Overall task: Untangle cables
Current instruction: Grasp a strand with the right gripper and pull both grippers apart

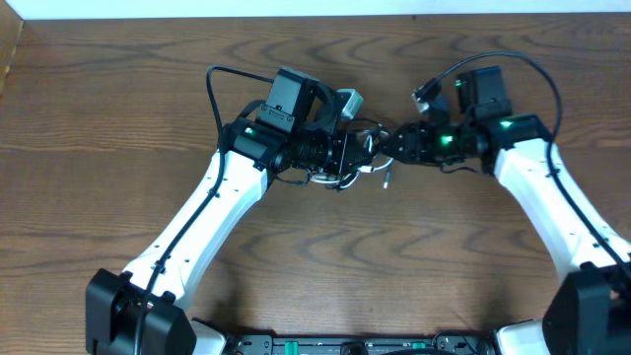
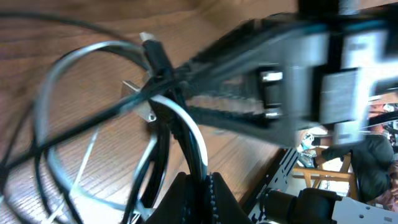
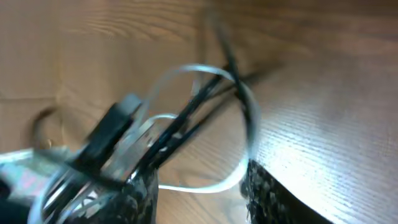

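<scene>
The black and white cables [image 1: 363,164] hang in a tangled bundle between my two grippers at the table's far middle. My left gripper [image 1: 353,150] is shut on the bundle. In the left wrist view its fingers [image 2: 202,186] pinch the white cable [image 2: 194,132] and the black cable [image 2: 163,68], whose loops spread over the wood. My right gripper [image 1: 392,146] is right beside the tangle. In the right wrist view its fingers [image 3: 199,196] are apart, and the white cable [image 3: 250,118] loops between them. The black cable [image 3: 205,99] and a dark plug [image 3: 115,127] lie just ahead.
A white cable end [image 1: 386,178] dangles toward the wooden table [image 1: 118,118]. The right arm's thick black wire [image 1: 513,61] arcs above its wrist, and the left arm's wire [image 1: 212,89] loops at the back. The right gripper's body [image 2: 298,74] fills the upper right of the left wrist view.
</scene>
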